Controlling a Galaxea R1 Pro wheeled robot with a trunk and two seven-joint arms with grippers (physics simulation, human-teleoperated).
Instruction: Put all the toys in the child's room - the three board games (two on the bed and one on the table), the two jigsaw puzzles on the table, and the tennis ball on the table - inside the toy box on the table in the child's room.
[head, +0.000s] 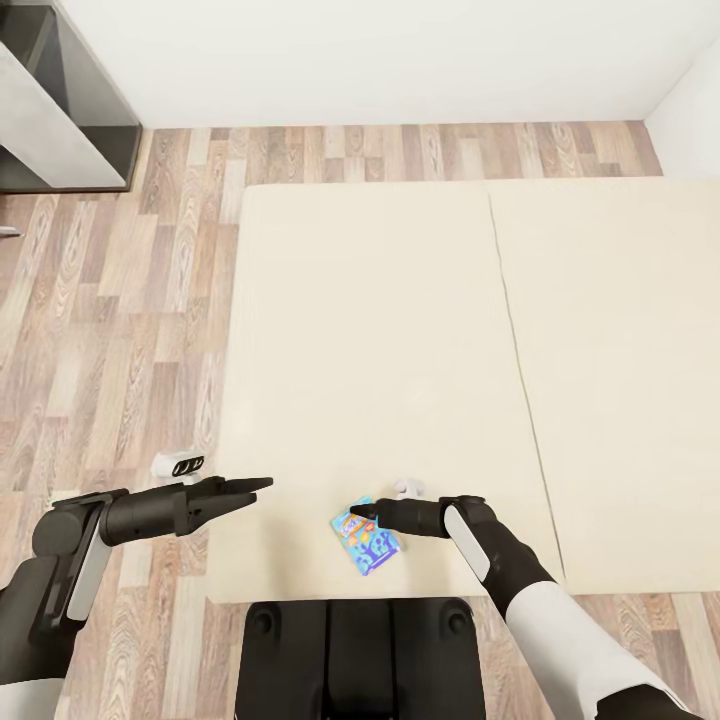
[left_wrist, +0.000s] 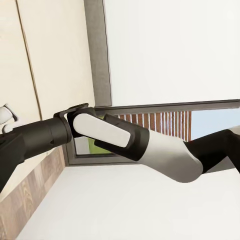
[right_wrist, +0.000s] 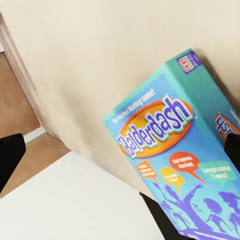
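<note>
A small blue board game (head: 367, 538) lettered Balderdash lies flat on the cream bed (head: 380, 330), close to its front edge. My right gripper (head: 362, 514) hovers just over the box's far end, pointing left. In the right wrist view the board game (right_wrist: 175, 150) sits between the two dark fingertips (right_wrist: 10, 156), which stand wide apart and open without pressing on it. My left gripper (head: 258, 488) hangs over the bed's front left corner, pointing right toward the box, a short gap away. Its fingers look open and hold nothing.
Wood plank floor (head: 110, 330) runs left of and behind the bed. A grey piece of furniture (head: 60, 110) stands at the far left by the white wall. My dark base (head: 360, 650) is against the bed's front edge. My right arm (left_wrist: 115, 137) crosses the left wrist view.
</note>
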